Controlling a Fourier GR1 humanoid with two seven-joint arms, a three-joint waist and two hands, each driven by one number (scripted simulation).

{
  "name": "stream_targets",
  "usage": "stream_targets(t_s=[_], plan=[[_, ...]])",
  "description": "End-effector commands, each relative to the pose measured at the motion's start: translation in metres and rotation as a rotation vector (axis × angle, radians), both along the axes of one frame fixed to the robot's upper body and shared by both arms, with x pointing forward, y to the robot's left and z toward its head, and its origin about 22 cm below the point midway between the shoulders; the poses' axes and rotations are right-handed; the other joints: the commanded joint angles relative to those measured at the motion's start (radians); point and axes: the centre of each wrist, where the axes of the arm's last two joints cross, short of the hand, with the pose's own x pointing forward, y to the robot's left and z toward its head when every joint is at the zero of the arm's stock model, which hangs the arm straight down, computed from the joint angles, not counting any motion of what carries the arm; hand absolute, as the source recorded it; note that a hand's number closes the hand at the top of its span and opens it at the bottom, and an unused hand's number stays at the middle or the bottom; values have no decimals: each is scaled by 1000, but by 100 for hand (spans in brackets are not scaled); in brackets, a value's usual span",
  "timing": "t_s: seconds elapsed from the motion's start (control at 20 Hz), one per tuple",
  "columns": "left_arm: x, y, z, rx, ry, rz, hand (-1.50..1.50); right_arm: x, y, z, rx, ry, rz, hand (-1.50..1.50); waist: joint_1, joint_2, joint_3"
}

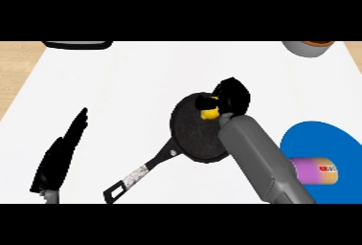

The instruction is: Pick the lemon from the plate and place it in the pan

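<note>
Lemon mostly covered by the right hand. Right rim of the pan hidden behind the right forearm. Blue plate cut by the right edge, partly overlapped by the forearm. Grey bowl and dark object cropped at the top.

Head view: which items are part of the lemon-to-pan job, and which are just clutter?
Job items:
- lemon, held over the pan
- pan
- blue plate
- right hand, curled round the lemon

Just lying about:
- purple-and-orange can on the plate
- dark object at the top edge
- grey bowl-like thing, top right
- left hand, resting open at left
</note>
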Motion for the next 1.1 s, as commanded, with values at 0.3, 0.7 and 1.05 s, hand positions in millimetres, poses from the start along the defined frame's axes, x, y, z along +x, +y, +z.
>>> stream_targets(t_s=[0.3, 0.7, 1.05], plan=[[4, -6, -4, -3, -9, -34, 0, 1, -18, -24, 329, -226, -149, -150, 30, 8, 1], [4, -8, -2, 1, 9, -15, 0, 12, -17, -4, 363, -552, -328, -150, -4, -7, 0], [-10, 9, -4, 15, 5, 47, 0, -16, -69, -36, 347, -662, -547, -150, -51, -16, 0]])
